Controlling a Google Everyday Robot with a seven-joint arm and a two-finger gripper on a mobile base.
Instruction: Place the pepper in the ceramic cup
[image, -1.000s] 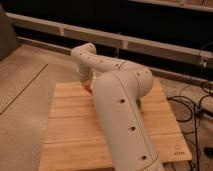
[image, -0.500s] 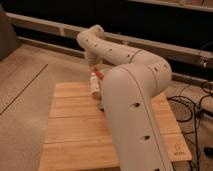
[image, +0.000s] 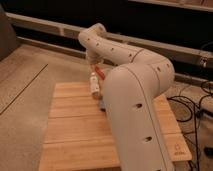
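Observation:
The small red-orange pepper (image: 101, 73) hangs at the end of my arm, lifted above the back edge of the wooden table (image: 75, 130). My gripper (image: 98, 69) is there, below the wrist, shut on the pepper, and mostly hidden by the arm. The ceramic cup is not visible; my big white arm (image: 135, 100) covers the table's middle and right side.
A slim white bottle (image: 93, 83) stands at the table's back edge, just left of and below the pepper. A bit of a flat blue object (image: 101, 104) shows beside the arm. Cables (image: 195, 107) lie on the floor to the right. A dark wall runs behind.
The arm has swung back and to the right, carrying the pepper up from the table's back area. The white bottle, hidden at first, has come into view.

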